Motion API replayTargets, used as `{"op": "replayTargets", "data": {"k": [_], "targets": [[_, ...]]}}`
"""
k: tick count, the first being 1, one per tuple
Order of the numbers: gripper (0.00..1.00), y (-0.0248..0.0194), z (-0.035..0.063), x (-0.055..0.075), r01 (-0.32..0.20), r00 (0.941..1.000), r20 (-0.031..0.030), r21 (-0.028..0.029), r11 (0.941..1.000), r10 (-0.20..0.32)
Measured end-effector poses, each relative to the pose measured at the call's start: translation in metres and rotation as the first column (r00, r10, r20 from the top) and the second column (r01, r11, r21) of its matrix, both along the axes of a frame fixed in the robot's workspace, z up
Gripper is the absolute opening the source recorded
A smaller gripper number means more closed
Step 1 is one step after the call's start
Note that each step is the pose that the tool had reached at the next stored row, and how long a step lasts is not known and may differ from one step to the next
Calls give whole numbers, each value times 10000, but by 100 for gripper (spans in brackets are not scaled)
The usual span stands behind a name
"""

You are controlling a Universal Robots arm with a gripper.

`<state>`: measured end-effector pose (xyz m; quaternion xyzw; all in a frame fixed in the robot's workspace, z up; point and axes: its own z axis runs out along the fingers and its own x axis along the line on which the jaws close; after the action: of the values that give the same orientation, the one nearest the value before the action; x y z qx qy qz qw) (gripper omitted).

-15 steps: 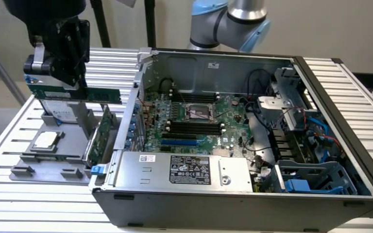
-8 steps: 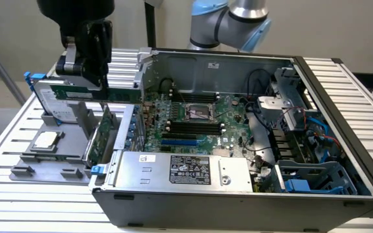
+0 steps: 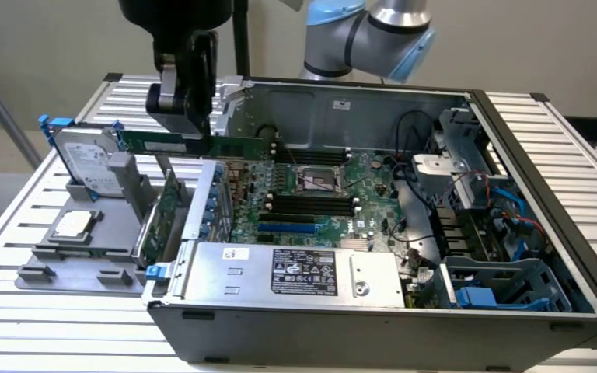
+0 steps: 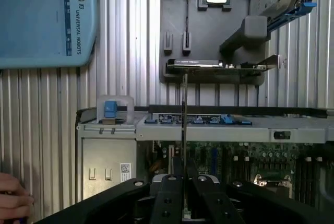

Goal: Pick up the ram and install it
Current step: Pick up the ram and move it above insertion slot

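The ram (image 3: 231, 146) is a long thin green stick held level in the air over the left wall of the open computer case (image 3: 382, 322). My black gripper (image 3: 181, 128) is shut on its middle, coming down from above. In the wrist view the ram (image 4: 184, 119) appears edge-on as a thin line running out from between the fingers of my gripper (image 4: 184, 185). It hangs above the case edge. The black memory slots (image 3: 304, 203) on the motherboard lie lower and toward the exterior view's right of the stick.
A grey holder tray (image 3: 44, 268) left of the case carries a hard drive (image 3: 83, 159), a CPU (image 3: 74, 224) and a larger green expansion card (image 3: 158, 221). The power supply (image 3: 298, 272) fills the case front. A hand (image 4: 11, 199) rests on the slatted table.
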<state>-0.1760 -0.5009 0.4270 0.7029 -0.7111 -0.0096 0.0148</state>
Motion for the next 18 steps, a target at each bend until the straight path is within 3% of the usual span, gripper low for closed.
{"op": "replayTargets", "data": {"k": [8,18], "targets": [[14,160,-15,294,0,10000,1,1,10000,0],[14,435,-61,620,0,10000,0,-3,10000,0]]}}
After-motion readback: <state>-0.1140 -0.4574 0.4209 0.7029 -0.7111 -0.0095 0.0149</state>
